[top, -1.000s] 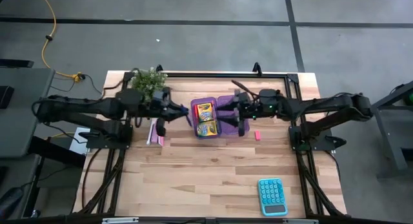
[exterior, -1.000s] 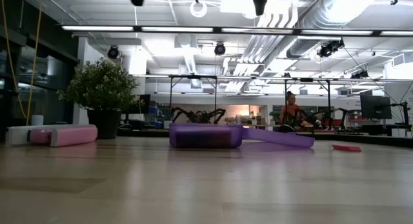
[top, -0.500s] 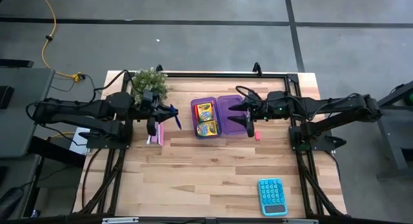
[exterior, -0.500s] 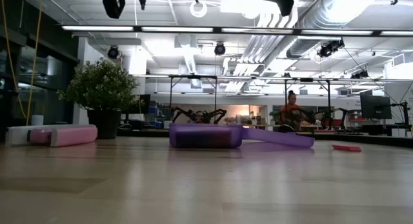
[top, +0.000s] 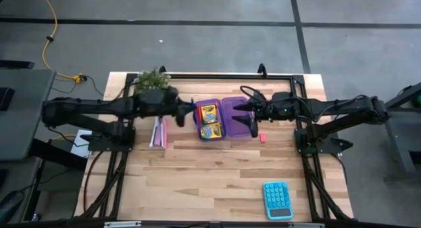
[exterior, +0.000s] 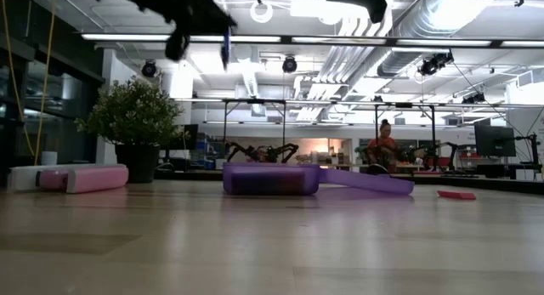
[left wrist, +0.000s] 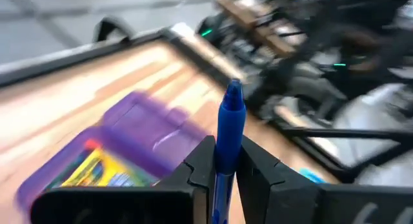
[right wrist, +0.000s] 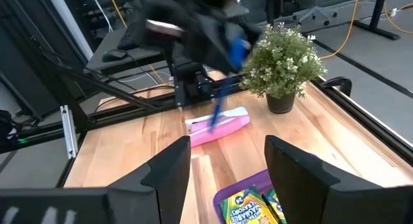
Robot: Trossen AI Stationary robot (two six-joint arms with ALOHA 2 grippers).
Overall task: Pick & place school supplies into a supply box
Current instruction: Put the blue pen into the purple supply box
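I have the left pincer [left wrist: 224, 161] pinching a blue pen [left wrist: 229, 130], held up off the surface [top: 210, 179] just beside the left edge of the supply box [top: 222, 118]. The box lies open in the middle of the far half of the surface, and both crayon boxes [top: 210, 121] sit in its left half. My right pincer [right wrist: 227, 161] hangs spread wide above the box's right half, holding nothing. The tiny pink eraser [top: 262, 137] lies on the wood just right of the box. The pink-and-white booklet [top: 159, 132] rests under my left arm, and the teal calculator [top: 277, 200] sits well apart at the near right.
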